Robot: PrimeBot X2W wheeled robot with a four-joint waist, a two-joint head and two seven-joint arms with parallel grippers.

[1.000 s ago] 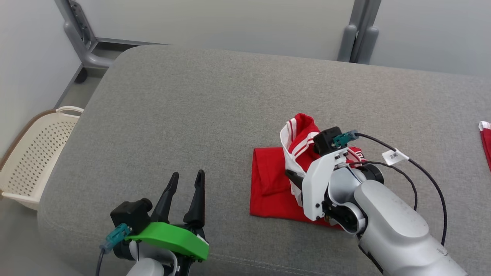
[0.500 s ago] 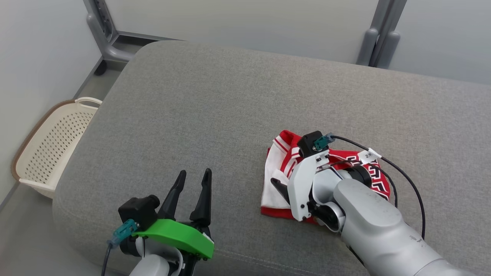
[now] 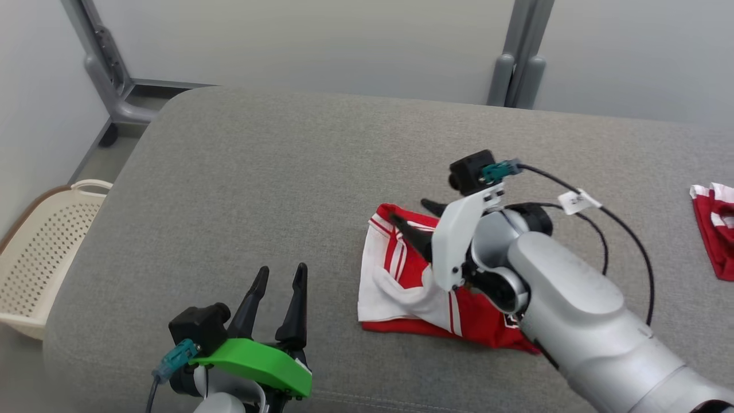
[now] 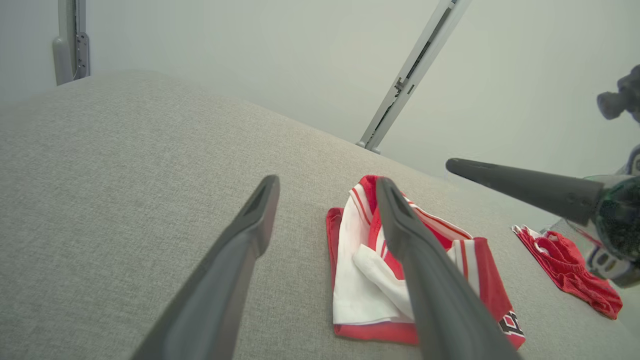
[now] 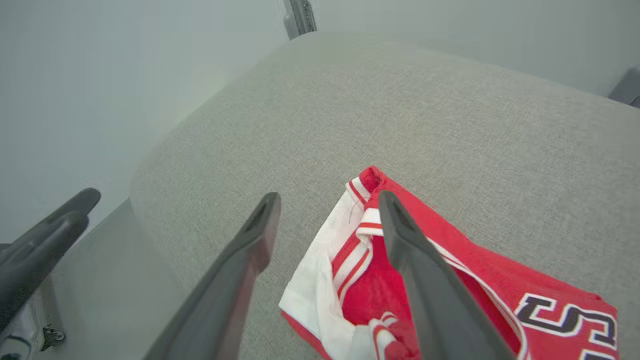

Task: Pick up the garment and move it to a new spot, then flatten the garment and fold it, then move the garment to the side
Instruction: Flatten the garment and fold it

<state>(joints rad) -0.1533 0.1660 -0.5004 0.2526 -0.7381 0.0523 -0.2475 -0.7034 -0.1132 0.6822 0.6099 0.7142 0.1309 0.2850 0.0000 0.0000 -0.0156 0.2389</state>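
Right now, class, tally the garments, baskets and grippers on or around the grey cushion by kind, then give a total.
Garments: 2, the red and white garment and the red garment at the right.
Baskets: 1, the cream basket.
Grippers: 2, the left gripper and the right gripper.
Total: 5.

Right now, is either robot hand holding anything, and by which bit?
Nothing is held. The left gripper and right gripper are both open; the garment lies loose on the cushion.
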